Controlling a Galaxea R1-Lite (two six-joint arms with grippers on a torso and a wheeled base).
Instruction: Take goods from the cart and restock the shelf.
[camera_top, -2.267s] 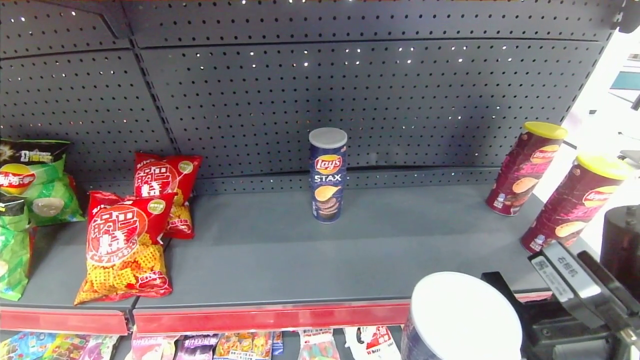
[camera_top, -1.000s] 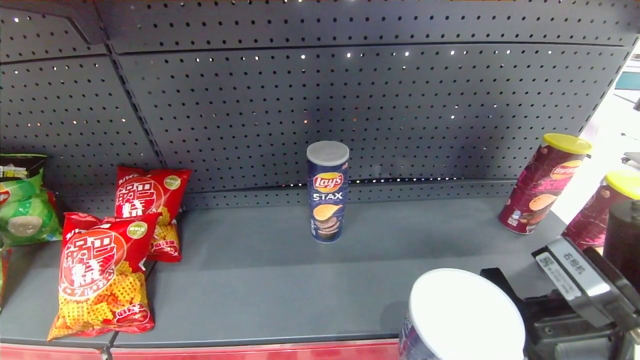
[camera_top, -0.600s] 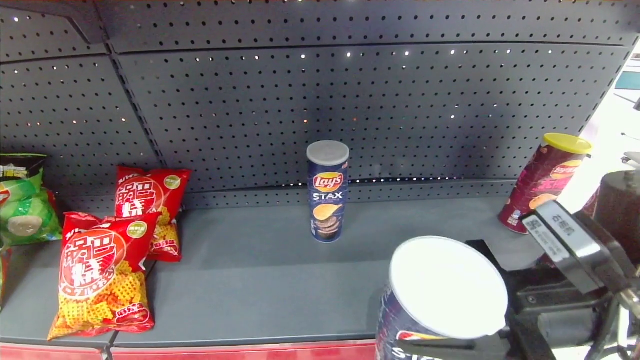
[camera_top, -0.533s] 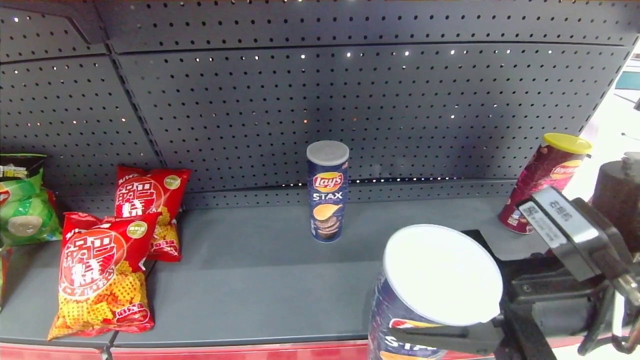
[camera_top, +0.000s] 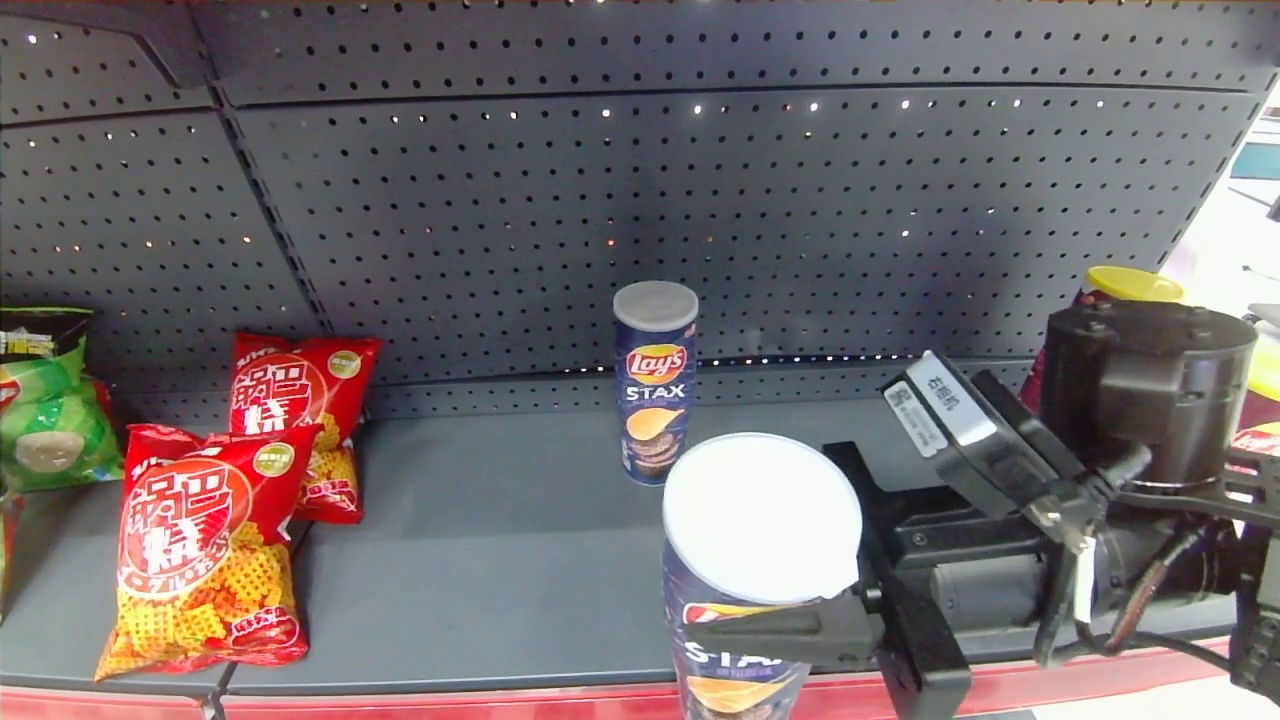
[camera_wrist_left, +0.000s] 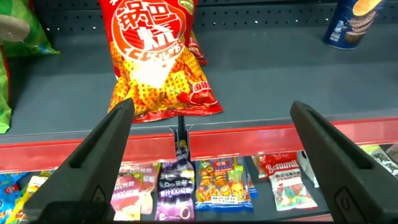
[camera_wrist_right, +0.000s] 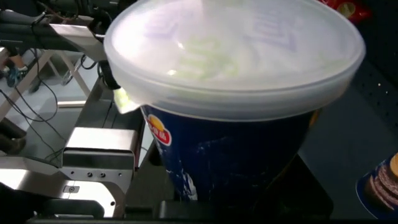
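Note:
My right gripper (camera_top: 790, 625) is shut on a dark blue chip can (camera_top: 740, 610) with a white lid (camera_top: 762, 515). It holds the can upright at the shelf's front edge, in front of a matching blue can (camera_top: 655, 385) that stands near the back of the grey shelf (camera_top: 480, 560). Close up in the right wrist view, the held can (camera_wrist_right: 236, 155) shows under its clear lid (camera_wrist_right: 233, 50). My left gripper (camera_wrist_left: 211, 155) hangs open before the shelf's red front strip (camera_wrist_left: 249, 140), facing a red snack bag (camera_wrist_left: 155, 62), with nothing between its fingers (camera_wrist_left: 93, 162).
Two red snack bags (camera_top: 215, 540) and green bags (camera_top: 50, 420) lie on the shelf's left part. A maroon can with a yellow lid (camera_top: 1130, 285) stands at the right, behind my right arm. Bare shelf lies between the red bags and the blue can. Candy packs (camera_wrist_left: 217, 186) hang below.
My right gripper has carried the blue can leftward and up, from the lower right corner to in front of the standing can. Early on, the head camera shifted.

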